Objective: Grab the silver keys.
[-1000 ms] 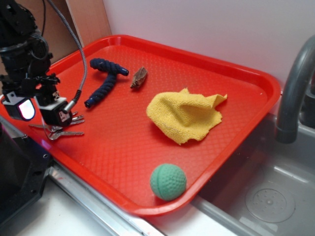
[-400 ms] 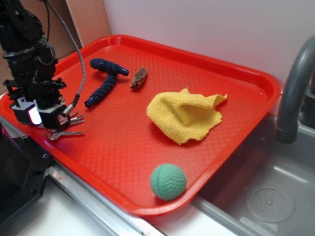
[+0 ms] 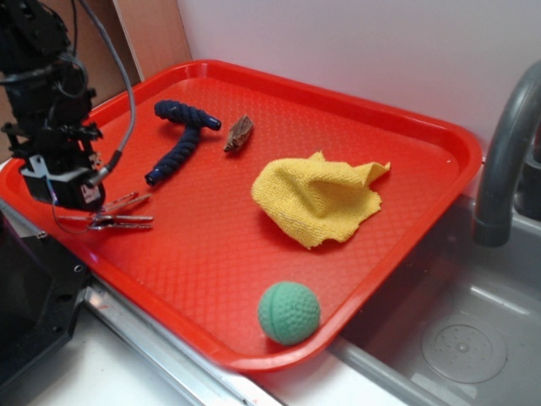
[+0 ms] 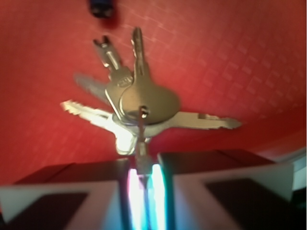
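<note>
The silver keys [image 4: 139, 103] are several flat metal keys fanned on a thin wire ring, filling the middle of the wrist view over the red tray [image 4: 230, 52]. My gripper [image 4: 142, 165] is shut on the ring, with the two pads pressed together on the wire at the bottom of that view. In the exterior view the gripper [image 3: 74, 196] is at the tray's left edge, and the silver keys [image 3: 118, 213] hang from it just above the tray [image 3: 338, 127].
On the tray lie a dark blue rope toy [image 3: 177, 139], a small brown piece [image 3: 238, 133], a crumpled yellow cloth [image 3: 321, 196] and a green ball [image 3: 289, 312]. A sink with a grey faucet [image 3: 507, 152] is at the right.
The gripper came down over the keys, closed on their ring and has lifted slightly. The keys have shifted and now hang from the gripper.
</note>
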Motion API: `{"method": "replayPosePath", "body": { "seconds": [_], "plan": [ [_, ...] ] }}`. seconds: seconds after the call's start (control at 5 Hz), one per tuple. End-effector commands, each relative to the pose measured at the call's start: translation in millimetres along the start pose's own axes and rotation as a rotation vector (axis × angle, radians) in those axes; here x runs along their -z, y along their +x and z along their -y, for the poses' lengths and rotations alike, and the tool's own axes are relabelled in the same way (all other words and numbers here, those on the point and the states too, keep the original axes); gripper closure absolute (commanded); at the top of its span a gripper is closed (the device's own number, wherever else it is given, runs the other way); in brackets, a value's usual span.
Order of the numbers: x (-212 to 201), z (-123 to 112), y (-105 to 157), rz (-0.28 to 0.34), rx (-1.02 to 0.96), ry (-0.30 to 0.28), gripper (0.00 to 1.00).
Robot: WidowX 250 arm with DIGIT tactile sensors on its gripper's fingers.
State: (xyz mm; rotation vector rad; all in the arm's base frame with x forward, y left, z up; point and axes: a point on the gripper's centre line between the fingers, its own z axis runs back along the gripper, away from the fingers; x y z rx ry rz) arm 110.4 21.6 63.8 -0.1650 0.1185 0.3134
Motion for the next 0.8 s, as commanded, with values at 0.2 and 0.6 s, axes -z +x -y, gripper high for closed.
{"method": "replayPosePath", "body": {
  "seconds": [0.2,0.6],
  "plan": [
    [-163,47,42,0.286,0.436,0.138,1.00],
    [-187,56,47,0.251,0.498,0.058,1.00]
  ]
}}
